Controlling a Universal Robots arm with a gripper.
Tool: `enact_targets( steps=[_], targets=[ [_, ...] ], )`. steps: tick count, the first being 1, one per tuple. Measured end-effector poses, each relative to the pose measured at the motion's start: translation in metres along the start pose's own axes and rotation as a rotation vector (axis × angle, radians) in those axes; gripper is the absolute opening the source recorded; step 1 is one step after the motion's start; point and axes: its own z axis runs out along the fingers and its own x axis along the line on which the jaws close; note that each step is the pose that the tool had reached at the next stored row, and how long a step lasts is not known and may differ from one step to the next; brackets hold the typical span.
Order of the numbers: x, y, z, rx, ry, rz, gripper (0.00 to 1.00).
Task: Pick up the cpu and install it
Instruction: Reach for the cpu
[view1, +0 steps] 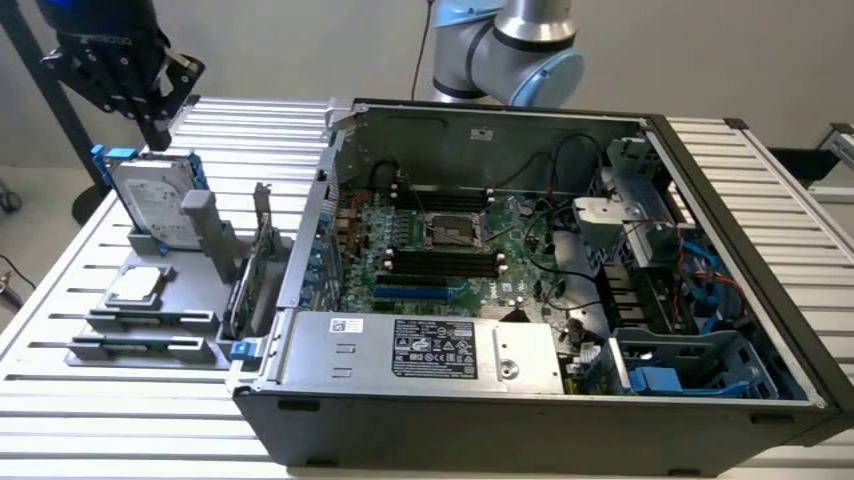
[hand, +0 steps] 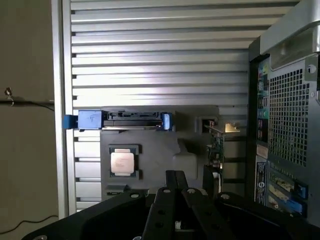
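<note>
Cpu (view1: 135, 286) lies untouched; jaws closed, holding nothing.

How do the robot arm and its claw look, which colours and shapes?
The arm has thick, rounded silver-grey joints with light blue caps. The claw is black, built of flat linked bars with small round holes and screws, and a blue part sits above it.
</note>
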Motion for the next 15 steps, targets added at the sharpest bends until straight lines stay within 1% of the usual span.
enact_targets(
  steps=[6, 8, 9, 15],
  targets=[
    [0.027, -0.0007, 0.0107, 0.0010, -0.0001, 0.000, 0.11],
    [0.036, -0.0011, 0.0134, 0.0027, -0.0002, 0.000, 0.11],
    [0.040, -0.0013, 0.0145, 0.0043, -0.0002, 0.000, 0.11],
    [0.066, -0.0022, 0.0200, 0.0188, -0.0006, 0.000, 0.11]
  ],
)
